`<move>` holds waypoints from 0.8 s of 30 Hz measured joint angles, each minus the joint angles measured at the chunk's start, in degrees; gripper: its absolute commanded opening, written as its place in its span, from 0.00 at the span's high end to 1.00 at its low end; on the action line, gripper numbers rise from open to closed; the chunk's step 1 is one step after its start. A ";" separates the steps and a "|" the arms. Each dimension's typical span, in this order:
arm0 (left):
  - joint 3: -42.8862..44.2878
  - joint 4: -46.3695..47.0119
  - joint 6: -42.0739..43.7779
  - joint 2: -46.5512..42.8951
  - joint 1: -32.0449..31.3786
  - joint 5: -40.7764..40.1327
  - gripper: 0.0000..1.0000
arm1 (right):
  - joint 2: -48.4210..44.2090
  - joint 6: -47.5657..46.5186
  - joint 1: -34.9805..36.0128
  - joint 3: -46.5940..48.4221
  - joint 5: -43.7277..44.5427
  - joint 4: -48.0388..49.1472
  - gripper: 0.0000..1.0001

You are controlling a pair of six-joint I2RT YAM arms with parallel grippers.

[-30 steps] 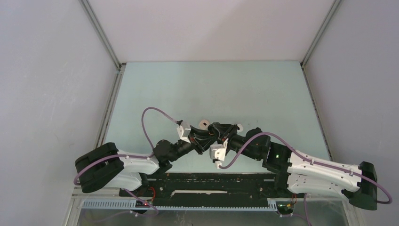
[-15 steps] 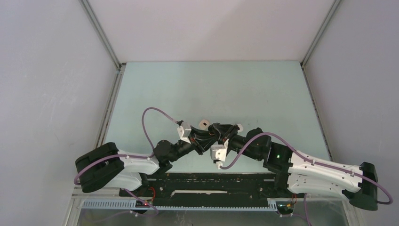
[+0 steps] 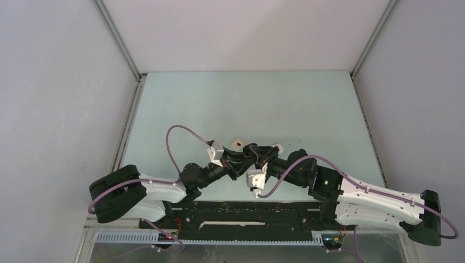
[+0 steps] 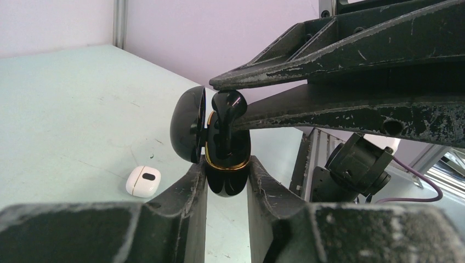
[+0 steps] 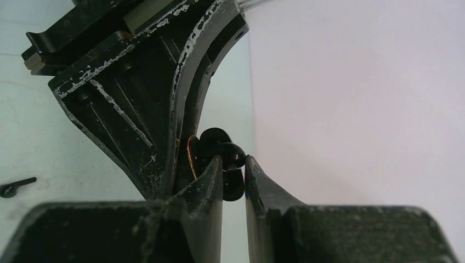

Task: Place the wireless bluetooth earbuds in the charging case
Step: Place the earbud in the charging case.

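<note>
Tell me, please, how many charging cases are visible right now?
2. A black case, lid open, sits clamped in the left gripper; a white case lies on the table beyond it. More may be hidden from these views.

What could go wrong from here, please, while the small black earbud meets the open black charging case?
1. The small glossy black earbud is pinched only at the tips of the right gripper; it might slip and drop to the pale green table.
2. The left gripper clamps only the lower half of the glossy black gold-rimmed charging case, so pushing down could tilt it.
</note>
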 measured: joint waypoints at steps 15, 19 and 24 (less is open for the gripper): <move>0.00 2.08 0.04 2.14 -0.07 0.35 1.00 | 0.31 2.19 0.00 0.00 0.46 -0.50 1.00; -0.02 3.72 0.07 3.08 -0.04 0.46 1.00 | 1.11 3.17 0.02 -0.02 0.66 0.46 1.00; -0.33 4.52 0.22 3.30 -0.04 0.37 1.00 | 1.29 3.17 0.13 -0.02 0.79 0.66 1.00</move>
